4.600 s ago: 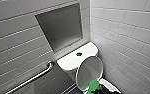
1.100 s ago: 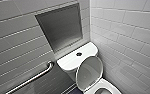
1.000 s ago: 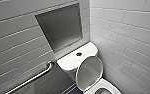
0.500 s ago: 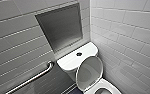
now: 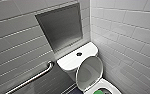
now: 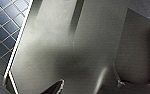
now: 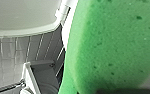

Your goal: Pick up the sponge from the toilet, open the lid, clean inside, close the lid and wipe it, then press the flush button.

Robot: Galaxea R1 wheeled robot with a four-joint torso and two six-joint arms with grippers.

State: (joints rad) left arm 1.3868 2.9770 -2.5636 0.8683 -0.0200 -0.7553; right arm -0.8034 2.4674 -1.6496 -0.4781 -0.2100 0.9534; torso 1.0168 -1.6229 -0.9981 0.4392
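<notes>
The white toilet (image 5: 73, 58) stands in the corner, its lid (image 5: 89, 72) raised against the tank with the greyish underside facing out. The round flush button (image 5: 79, 53) sits on the tank top. At the bottom edge of the head view the green sponge (image 5: 99, 92) lies over the open bowl, inside the rim (image 5: 112, 86). In the right wrist view the sponge (image 7: 111, 47) looms very close, held by my right gripper, with the lid (image 7: 23, 15) beyond it. My left gripper is open, one dark fingertip (image 6: 52, 88) before a grey surface.
A metal grab bar (image 5: 33, 77) runs along the grey tiled wall left of the toilet. A recessed grey panel (image 5: 59, 26) sits above the tank, and white tiles close in on the right. Blue floor tiles (image 6: 3, 22) appear in the left wrist view.
A few seconds ago the sponge showed a little higher over the bowl. Within the last second it has come back into view at the bottom of the head view.
</notes>
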